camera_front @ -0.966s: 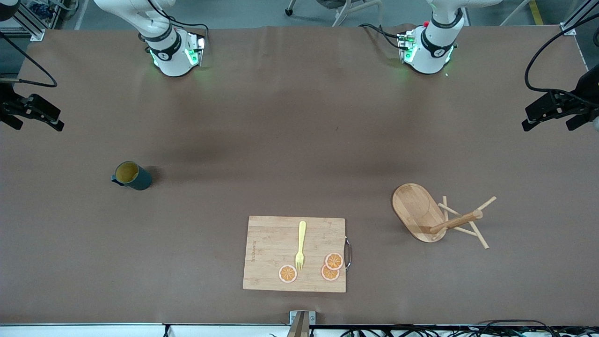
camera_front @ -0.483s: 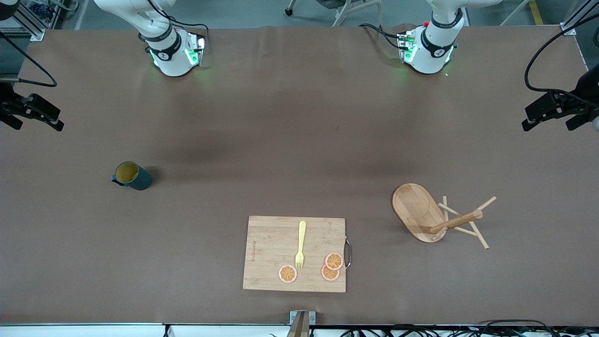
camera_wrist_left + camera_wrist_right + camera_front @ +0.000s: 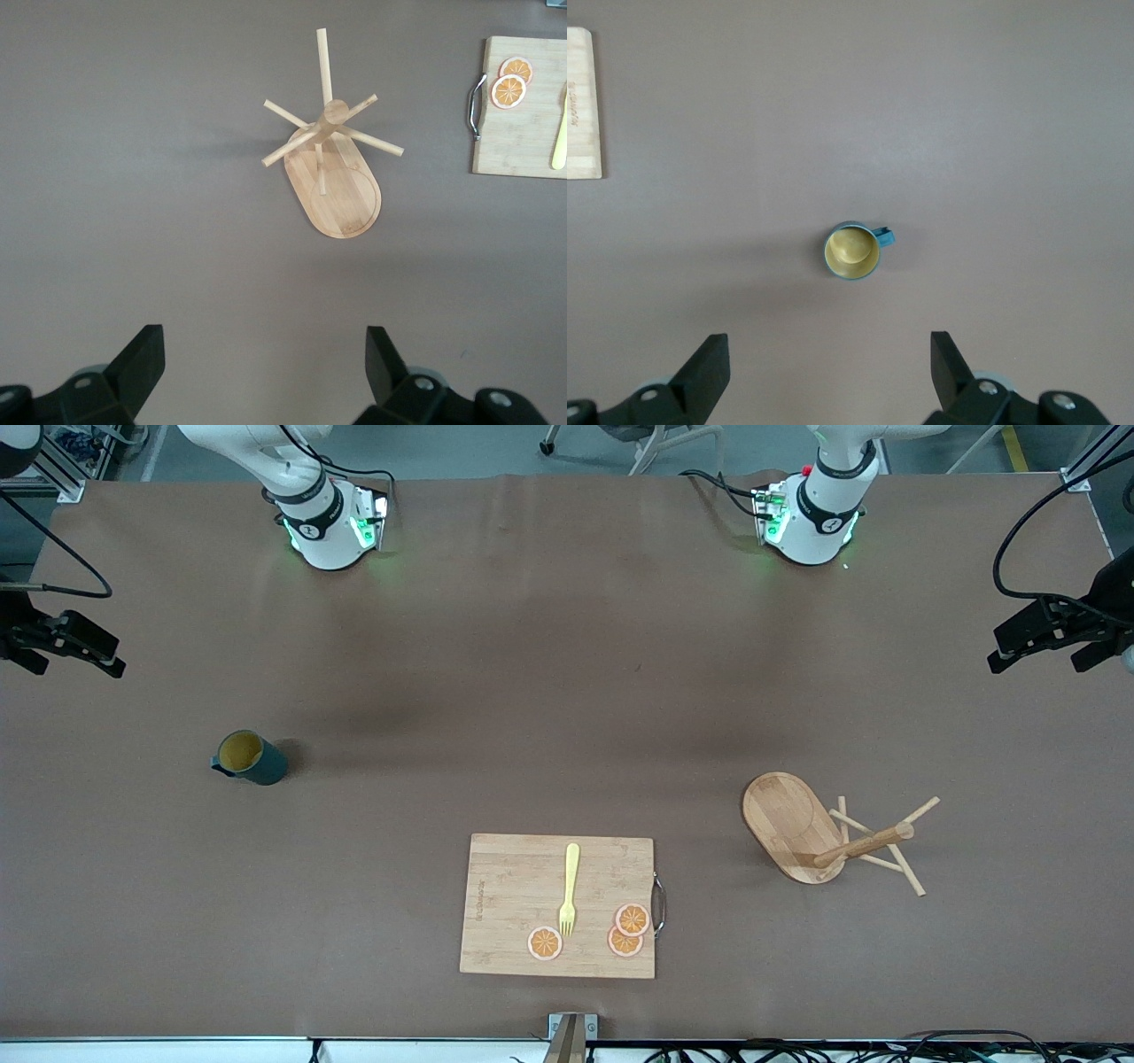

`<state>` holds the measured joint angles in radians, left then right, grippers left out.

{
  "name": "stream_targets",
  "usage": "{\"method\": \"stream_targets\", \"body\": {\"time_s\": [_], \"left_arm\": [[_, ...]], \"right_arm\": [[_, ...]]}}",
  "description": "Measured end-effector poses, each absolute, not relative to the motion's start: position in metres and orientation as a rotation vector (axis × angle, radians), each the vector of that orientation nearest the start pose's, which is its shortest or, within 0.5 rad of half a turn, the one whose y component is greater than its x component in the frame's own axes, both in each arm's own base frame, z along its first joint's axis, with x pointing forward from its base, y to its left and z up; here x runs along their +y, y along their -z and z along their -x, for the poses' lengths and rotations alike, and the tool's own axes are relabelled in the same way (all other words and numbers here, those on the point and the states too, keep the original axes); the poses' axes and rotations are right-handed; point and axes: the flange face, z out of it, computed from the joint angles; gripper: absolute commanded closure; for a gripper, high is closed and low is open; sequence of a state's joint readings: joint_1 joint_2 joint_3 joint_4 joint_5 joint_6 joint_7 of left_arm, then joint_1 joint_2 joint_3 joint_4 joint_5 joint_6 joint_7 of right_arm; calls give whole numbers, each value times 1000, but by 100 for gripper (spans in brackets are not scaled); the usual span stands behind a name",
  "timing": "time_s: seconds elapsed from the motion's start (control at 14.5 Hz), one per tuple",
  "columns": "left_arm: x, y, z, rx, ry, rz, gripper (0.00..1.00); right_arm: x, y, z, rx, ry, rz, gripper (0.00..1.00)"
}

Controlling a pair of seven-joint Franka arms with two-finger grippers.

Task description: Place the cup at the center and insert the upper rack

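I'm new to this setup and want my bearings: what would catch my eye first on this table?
Probably the wooden mug tree toward the left arm's end of the table, its pegs splayed from the post. Next, the bamboo cutting board nearest the front camera, carrying a yellow fork and three orange slices. The teal cup stands alone toward the right arm's end, with both grippers, left and right, open high above the table.

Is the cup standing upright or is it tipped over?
Upright. The cup stands on its base on the table, open mouth up; the right wrist view looks straight down into its yellow inside.
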<state>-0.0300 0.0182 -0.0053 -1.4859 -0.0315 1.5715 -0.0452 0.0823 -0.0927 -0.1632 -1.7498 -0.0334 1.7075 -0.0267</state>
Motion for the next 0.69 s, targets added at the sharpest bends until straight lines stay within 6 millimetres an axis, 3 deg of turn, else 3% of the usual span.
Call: {"method": "stream_targets", "body": {"time_s": [0.14,0.41,0.69], "left_arm": [[-23,-655,-560,-14,105,3174,0],[-23,-655,-560,-14,106,3174,0],[-23,-655,-560,-14,107,3174,0]], "right_arm": [[-48,-578,-543,75,-1,3165,0],[-45,-511,-565,73,-225,3169,0],[-44,-471,-580,72,-332,3169,0]]}}
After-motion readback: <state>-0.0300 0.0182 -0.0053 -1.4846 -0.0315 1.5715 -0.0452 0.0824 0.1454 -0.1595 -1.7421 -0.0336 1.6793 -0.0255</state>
